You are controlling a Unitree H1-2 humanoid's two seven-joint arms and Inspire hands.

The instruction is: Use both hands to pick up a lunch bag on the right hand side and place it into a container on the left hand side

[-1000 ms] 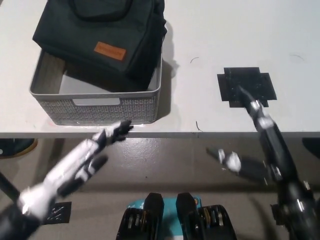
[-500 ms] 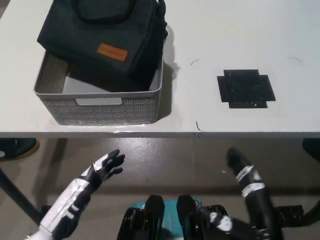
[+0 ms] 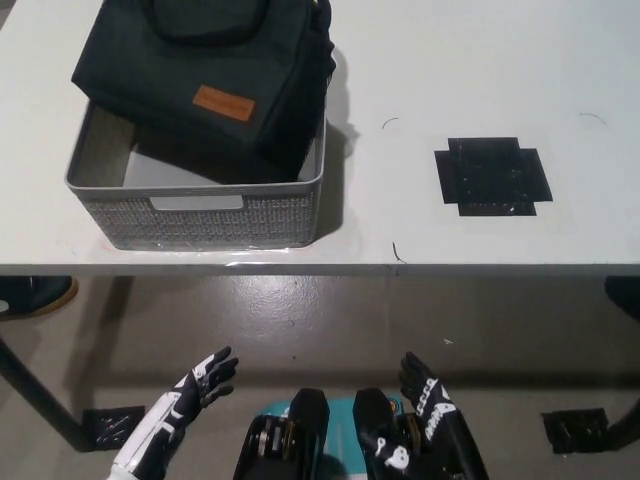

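A black lunch bag (image 3: 205,80) with an orange label lies tilted in the grey woven container (image 3: 190,215) at the table's left, its far side resting on the rim. My white left hand (image 3: 195,385) hangs below the table's front edge at the lower left, fingers spread, holding nothing. Low in the picture, right of the middle, my black right hand (image 3: 425,400) is also open and empty. Both hands are well clear of the bag and container.
A black cross-shaped mark (image 3: 492,175) is on the white table (image 3: 480,60) at the right. The table's front edge (image 3: 400,268) runs across the middle of the picture, with grey floor beneath.
Both hands have dropped from the table's edge down toward the bottom of the picture, pulling back from the container. The bag stays put in the container.
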